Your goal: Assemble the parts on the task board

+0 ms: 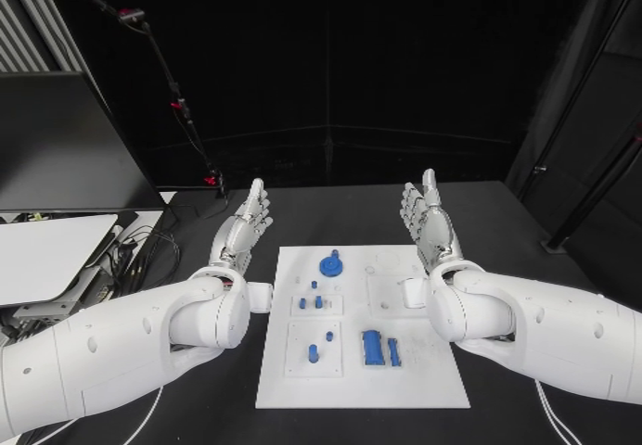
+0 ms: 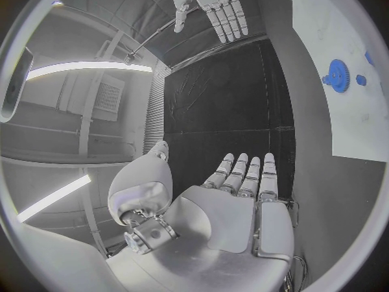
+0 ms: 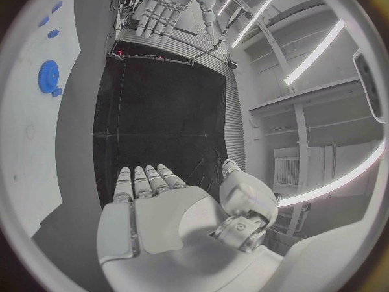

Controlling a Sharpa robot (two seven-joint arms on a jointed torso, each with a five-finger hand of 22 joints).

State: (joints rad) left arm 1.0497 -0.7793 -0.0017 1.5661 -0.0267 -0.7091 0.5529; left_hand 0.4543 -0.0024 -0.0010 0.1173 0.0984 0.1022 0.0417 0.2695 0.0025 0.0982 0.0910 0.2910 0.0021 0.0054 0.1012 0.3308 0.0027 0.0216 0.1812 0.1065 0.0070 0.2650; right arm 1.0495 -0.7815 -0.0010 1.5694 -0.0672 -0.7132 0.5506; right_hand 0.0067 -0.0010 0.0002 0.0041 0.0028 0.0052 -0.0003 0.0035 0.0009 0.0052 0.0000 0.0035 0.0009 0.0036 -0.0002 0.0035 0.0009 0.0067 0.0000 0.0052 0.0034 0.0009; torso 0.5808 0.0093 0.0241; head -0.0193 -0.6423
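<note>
The white task board [image 1: 429,380] lies flat in the middle of the black table. On it sit a blue gear [image 1: 330,267], five small blue pegs [image 1: 311,302] and a blue block with a bar [image 1: 378,349]. My left hand [image 1: 242,227] hovers at the board's far left corner, fingers straight and together, holding nothing. My right hand [image 1: 430,222] mirrors it at the far right corner, also flat and empty. The left wrist view shows my left hand [image 2: 243,194], the gear [image 2: 338,75] and the other hand [image 2: 214,6]. The right wrist view shows my right hand [image 3: 154,201] and the gear [image 3: 48,76].
A white flat device [image 1: 47,255] and tangled cables [image 1: 134,255] lie at the table's left edge. A thin stand [image 1: 181,102] rises behind the table on the left. Bare black tabletop [image 1: 335,209] stretches beyond the board between both hands.
</note>
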